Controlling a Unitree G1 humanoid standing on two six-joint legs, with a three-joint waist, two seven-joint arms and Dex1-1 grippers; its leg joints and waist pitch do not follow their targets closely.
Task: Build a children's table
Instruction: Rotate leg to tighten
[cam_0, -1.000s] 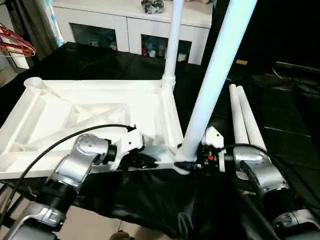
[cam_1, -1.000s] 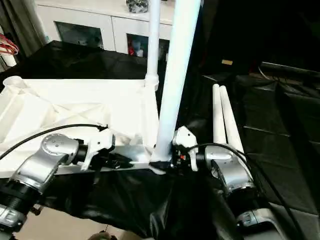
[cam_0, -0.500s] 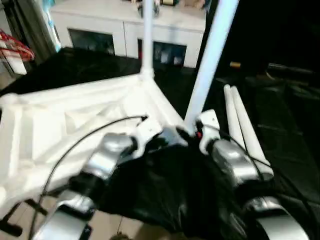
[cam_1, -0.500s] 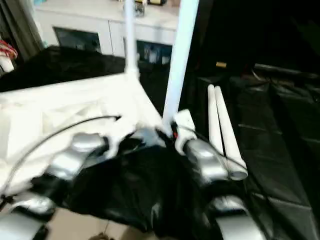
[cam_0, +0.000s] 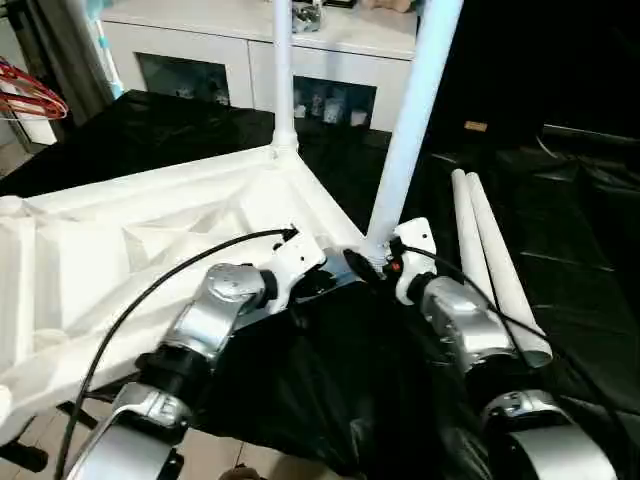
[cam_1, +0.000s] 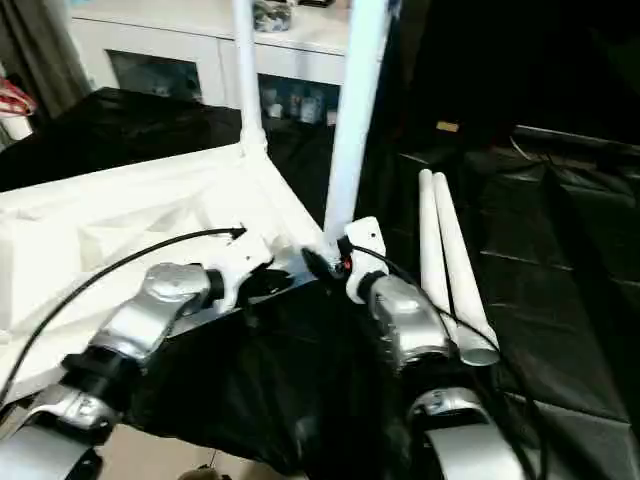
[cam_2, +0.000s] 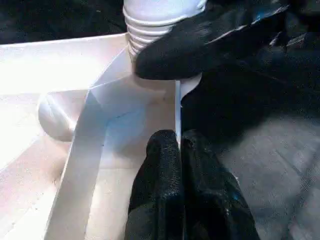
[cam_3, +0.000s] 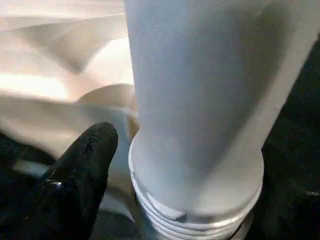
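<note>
The left gripper (cam_2: 179, 150) pinches the tabletop (cam_0: 150, 230) rim, while the right gripper's (cam_0: 368, 262) fingers (cam_3: 82, 165) stand spread around the leg (cam_3: 200, 100).

Ahead of you, a white cabinet (cam_0: 250, 40) with glass doors stands at the far side; black sheeting (cam_0: 560, 240) covers the surface.

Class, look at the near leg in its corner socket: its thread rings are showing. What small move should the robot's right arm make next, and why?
Probably grip the near leg again low down and turn it further in. In the right wrist view its thread rings stand above the corner socket, so it looks not fully seated. The left gripper, jaws pinched on the tabletop rim, steadies it.
</note>
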